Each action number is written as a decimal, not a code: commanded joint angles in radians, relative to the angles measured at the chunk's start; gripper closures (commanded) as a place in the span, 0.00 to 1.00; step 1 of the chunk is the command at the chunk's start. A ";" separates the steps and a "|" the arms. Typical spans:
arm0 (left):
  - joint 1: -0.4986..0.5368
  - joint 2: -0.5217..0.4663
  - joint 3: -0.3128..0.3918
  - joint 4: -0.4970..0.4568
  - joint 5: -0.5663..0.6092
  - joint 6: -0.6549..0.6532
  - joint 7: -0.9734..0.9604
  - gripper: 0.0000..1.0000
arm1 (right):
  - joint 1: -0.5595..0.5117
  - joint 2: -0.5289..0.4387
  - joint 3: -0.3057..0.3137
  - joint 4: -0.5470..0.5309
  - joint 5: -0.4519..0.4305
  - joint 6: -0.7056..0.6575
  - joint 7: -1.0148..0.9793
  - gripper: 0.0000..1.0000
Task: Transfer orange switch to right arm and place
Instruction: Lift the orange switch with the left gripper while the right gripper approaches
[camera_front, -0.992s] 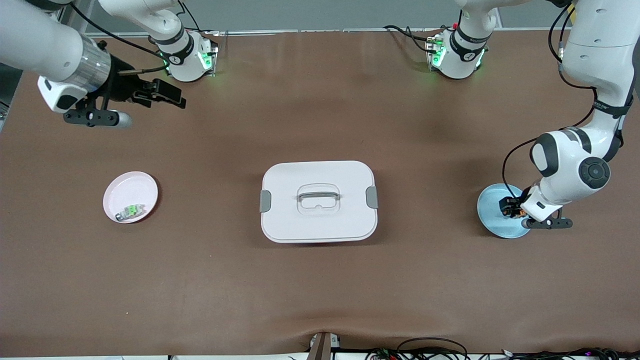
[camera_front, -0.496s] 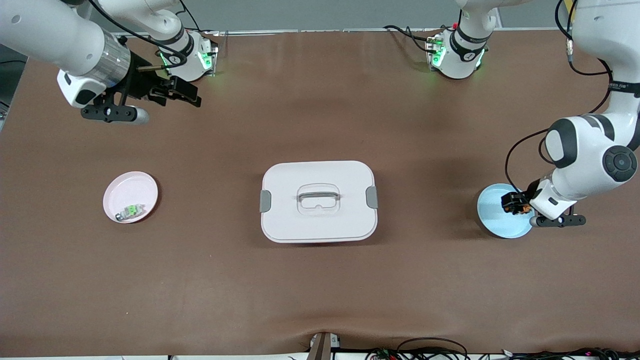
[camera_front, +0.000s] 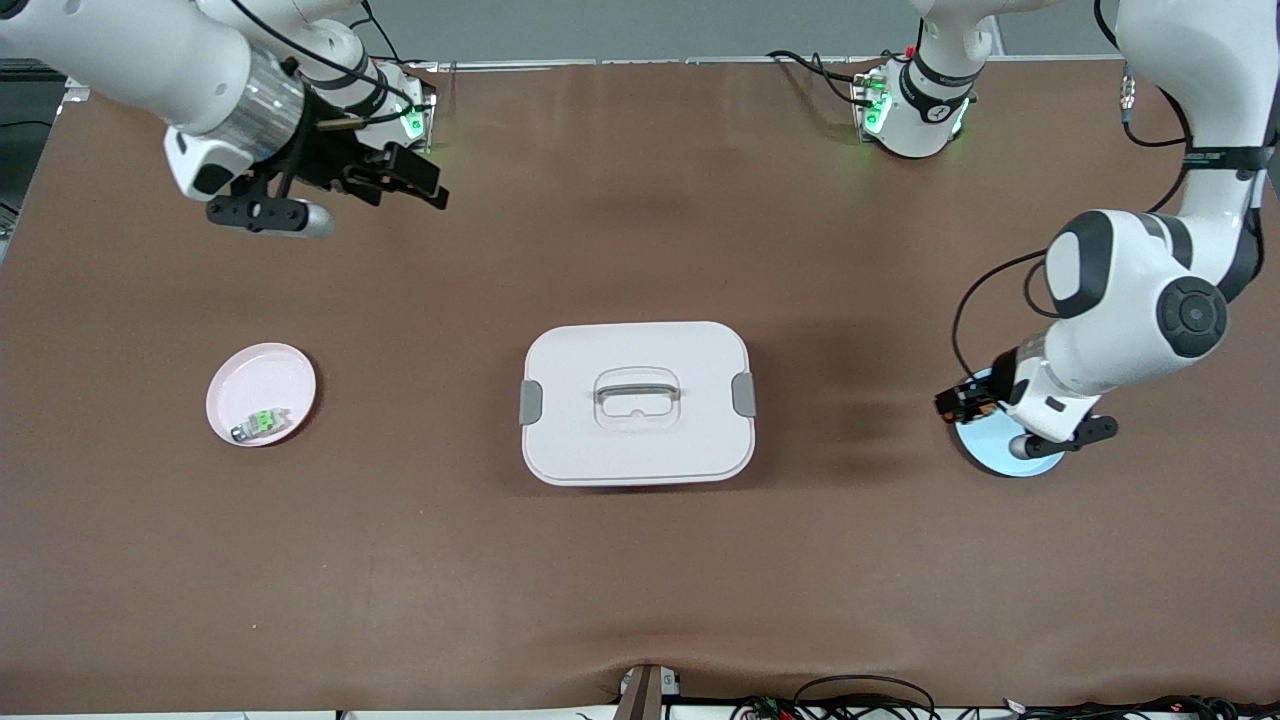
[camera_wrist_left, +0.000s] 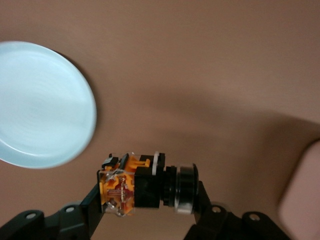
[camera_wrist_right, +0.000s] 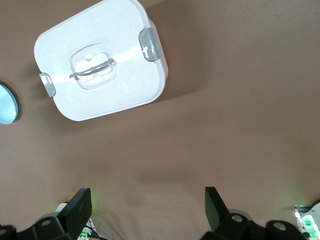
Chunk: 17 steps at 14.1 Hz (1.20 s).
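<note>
Left gripper (camera_front: 962, 402) clamped on the orange switch (camera_wrist_left: 145, 186), held up in the air over the rim of the light blue plate (camera_front: 990, 452), at the edge toward the white lidded box (camera_front: 637, 402). Switch lying crosswise between the fingers (camera_wrist_left: 85, 212), orange end piece at one finger, round cap end at the other. In the left wrist view, plate (camera_wrist_left: 42, 105) seen below and off to one side of the held switch, with nothing in it; bare brown table (camera_wrist_left: 210, 75) directly under the switch.

Right gripper (camera_front: 395, 185) raised over the table near the right arm's base, fingers (camera_wrist_right: 80, 207) spread wide with nothing between them. In the right wrist view, white box (camera_wrist_right: 100, 60) well apart from this gripper, lid on, grey latches at both short ends, clear handle in the middle.

Pink plate (camera_front: 261, 393) on the table toward the right arm's end, nearer to the front camera than the right gripper's spot. Small green-and-clear switch (camera_front: 260, 424) lying in it, close to the rim nearest the front camera.
</note>
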<state>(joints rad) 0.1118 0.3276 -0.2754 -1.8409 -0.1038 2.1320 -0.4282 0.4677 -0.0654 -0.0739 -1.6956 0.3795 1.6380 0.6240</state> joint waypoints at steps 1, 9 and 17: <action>-0.010 0.013 -0.070 0.075 -0.065 -0.038 -0.186 1.00 | 0.061 -0.007 -0.007 -0.009 0.018 0.055 0.075 0.00; -0.221 0.103 -0.107 0.265 -0.158 -0.038 -0.763 1.00 | 0.215 0.042 -0.007 -0.009 0.018 0.273 0.290 0.00; -0.381 0.209 -0.107 0.414 -0.353 -0.038 -1.161 1.00 | 0.227 0.052 -0.009 -0.110 0.189 0.502 0.290 0.00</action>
<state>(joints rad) -0.2299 0.4984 -0.3867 -1.4866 -0.4253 2.1177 -1.5192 0.6806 -0.0022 -0.0758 -1.7659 0.5252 2.0889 0.9010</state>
